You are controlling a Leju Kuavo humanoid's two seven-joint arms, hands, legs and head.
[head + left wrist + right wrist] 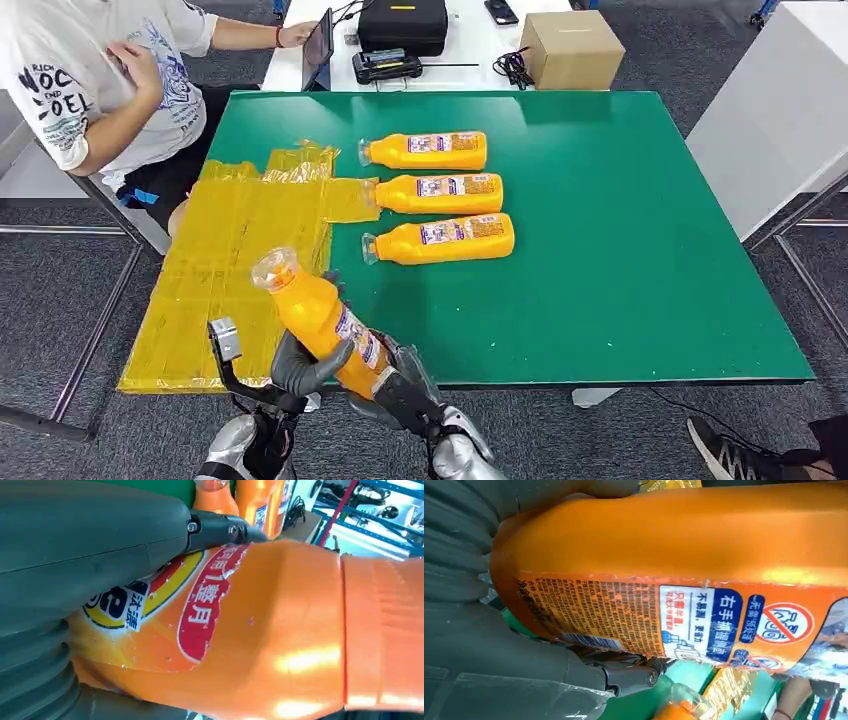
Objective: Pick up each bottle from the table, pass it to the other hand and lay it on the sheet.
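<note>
Mid-handover, by the look of it: one orange bottle raised off the green bench near its front edge, tilted with the clear cap up and toward the yellow sheet, base down toward the robot. Gripped at the body by the left hand, grey thumb and darker fingers wrapped across the label side; gripped lower, near the base, by the right hand, its fingers closed under the printed back label in the right wrist view. Both hands therefore clenched on the same bottle, neither yet released, so hard to say which one gives and which one takes; probably right to left, given the sheet on the left side. Nothing laid on the sheet so far: only wrinkled yellow film spread over the left part of the bench and hanging past its front-left corner. Still waiting on the green surface, three more bottles lying on their sides in a column, caps toward the sheet: the far one, the middle one with its cap just reaching the sheet's edge, and the near one. So, judged from this layout, first bottle of four in hand, transfer not finished, placement not begun, three full cycles left. Seated person at the far left corner, apart from the work.
</note>
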